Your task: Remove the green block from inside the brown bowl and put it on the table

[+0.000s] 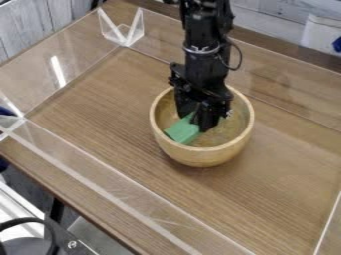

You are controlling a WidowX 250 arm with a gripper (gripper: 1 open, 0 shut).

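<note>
The brown bowl (202, 146), round and light tan, stands on the table (120, 120) right of centre. Inside it lies the green block (182, 131), its lower left end showing below the fingers. My black gripper (200, 118) points straight down into the bowl, and its two fingers are closed against the block's sides. The far end of the block is hidden behind the fingers.
Low clear acrylic walls (80, 169) edge the tabletop on all sides. A clear acrylic bracket (123, 30) stands at the back left corner. Bare wood lies to the left of the bowl and in front of it.
</note>
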